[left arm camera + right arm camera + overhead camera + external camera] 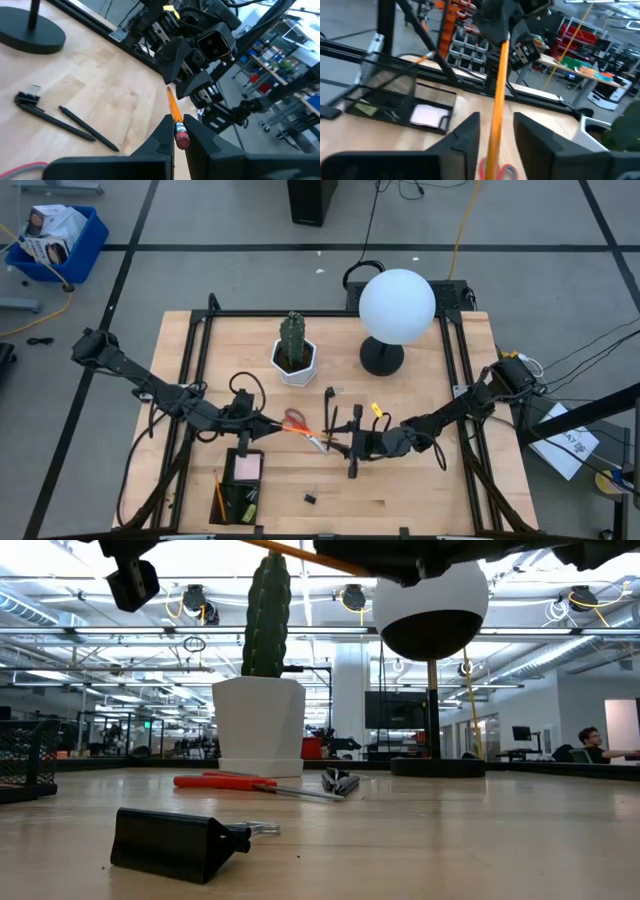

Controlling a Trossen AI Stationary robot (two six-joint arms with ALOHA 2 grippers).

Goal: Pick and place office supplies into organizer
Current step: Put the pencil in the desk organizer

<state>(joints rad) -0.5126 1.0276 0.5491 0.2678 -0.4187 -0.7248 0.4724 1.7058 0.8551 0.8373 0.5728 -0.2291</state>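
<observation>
My left gripper (262, 424) hangs over the middle of the table, shut on an orange pencil (173, 107). The pencil reaches across to my right gripper (340, 442), which faces it from the table's right. In the right wrist view the right gripper (496, 135) is open, with the pencil (500, 75) running between its fingers and a gap on each side. Below them the red-handled scissors (297, 423) lie flat on the table. The black mesh organizer (238, 485) sits at the near edge, with a pink sticky-note pad (247, 468) and another pencil (218, 495) in it. My left gripper pinches the pencil's eraser end (181, 136) between its two fingers. The fingers come about level from the table's left, and the pencil sticks out forward along them. The pencil is lifted clear of the table, with its far end between the right gripper's fingers.
Two thin dark pens (75, 122) and a small clip (27, 97) lie on the wood right of the scissors. A black binder clip (310, 499) rests near the front edge. The cactus in a white pot (293, 350) and a globe lamp (395, 310) stand at the far side.
</observation>
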